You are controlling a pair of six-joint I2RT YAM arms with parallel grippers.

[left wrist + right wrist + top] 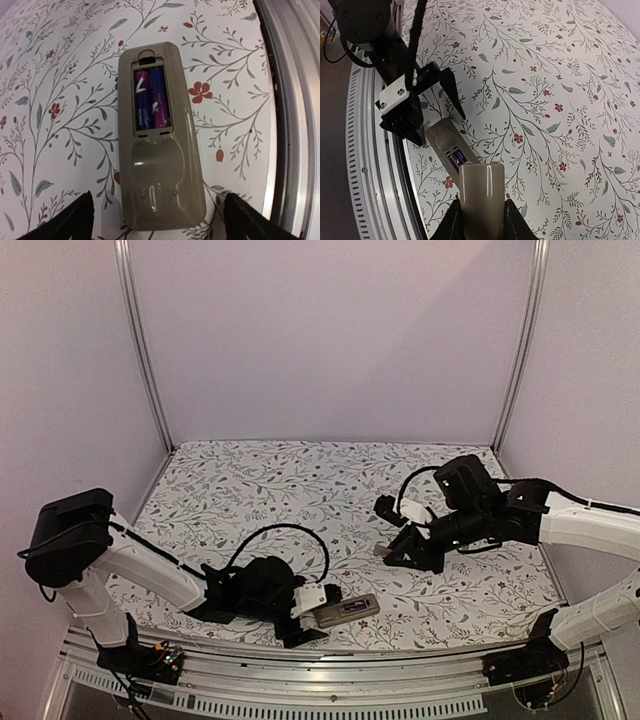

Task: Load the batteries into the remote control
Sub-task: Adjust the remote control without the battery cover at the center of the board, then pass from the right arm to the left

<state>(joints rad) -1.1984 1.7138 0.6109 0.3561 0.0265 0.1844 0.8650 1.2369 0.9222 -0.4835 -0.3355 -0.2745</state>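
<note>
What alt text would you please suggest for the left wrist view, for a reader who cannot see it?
A tan-grey remote control lies back-up on a floral tablecloth, its open recess holding two purple-and-dark batteries side by side. The left gripper stands open, its dark fingertips flanking the remote's near end.

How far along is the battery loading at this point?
Done: both batteries lie side by side in the recess of the remote control. In hand: the right pincer grips the cover; the left pincer stands open astride the remote. Left: probably fitting the cover.
</note>
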